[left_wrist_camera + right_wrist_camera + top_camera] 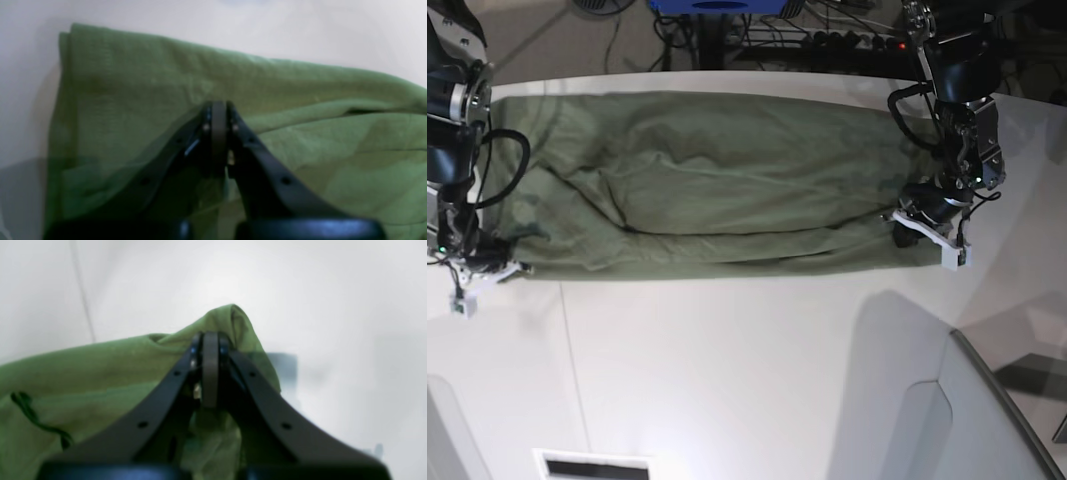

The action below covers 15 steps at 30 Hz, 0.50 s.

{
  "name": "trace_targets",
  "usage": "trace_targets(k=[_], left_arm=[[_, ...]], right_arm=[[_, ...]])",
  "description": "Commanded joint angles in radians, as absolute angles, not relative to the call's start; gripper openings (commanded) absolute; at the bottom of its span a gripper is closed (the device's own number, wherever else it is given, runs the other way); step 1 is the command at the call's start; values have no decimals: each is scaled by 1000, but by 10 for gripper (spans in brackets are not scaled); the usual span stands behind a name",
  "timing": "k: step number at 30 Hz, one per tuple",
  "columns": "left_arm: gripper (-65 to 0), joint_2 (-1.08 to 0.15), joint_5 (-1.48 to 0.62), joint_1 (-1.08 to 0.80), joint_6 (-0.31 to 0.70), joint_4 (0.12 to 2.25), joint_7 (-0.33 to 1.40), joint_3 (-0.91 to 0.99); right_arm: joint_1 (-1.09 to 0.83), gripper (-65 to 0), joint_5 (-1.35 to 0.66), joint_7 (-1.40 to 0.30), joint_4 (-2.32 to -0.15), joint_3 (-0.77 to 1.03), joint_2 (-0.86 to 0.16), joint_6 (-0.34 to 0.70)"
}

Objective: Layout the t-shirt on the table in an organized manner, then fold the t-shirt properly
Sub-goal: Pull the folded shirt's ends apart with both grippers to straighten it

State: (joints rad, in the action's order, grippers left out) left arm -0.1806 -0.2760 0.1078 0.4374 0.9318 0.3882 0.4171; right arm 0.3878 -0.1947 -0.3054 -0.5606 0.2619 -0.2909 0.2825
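Note:
The olive-green t-shirt [717, 180] lies as a long wrinkled band across the far half of the white table [727, 360]. My left gripper [919, 234] is at the band's near corner on the right side of the base view. In the left wrist view, my left gripper [218, 106] is shut, with its tips on the t-shirt [133, 83]. My right gripper [492, 272] is at the opposite near corner. In the right wrist view, my right gripper [210, 336] is shut on the t-shirt [83, 366], which rises in a peak above the tips.
A grey angled panel [987, 420] covers the near right corner. A thin dark seam line [572, 350] crosses the table, also seen as the seam line [83, 296]. A dark slot [592, 467] sits at the near edge. Cables and a blue object [717, 6] lie beyond the far edge.

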Motion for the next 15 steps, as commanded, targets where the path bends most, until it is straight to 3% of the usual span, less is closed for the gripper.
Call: trace_targets(k=[1,12,15], left_arm=[[-650,-194,-271,116,437,941,384,420],[-650,-199,-277,120,437,951,384,420],[-650,-197,-277,127,437,955,384,421]], right_arm=[[407,-650,-188,-300,-568,266,-312,259],[400,-650,-193,-297,-659,268,-306,252],[394,-650,-193,-300,-694,268,-306,205]])
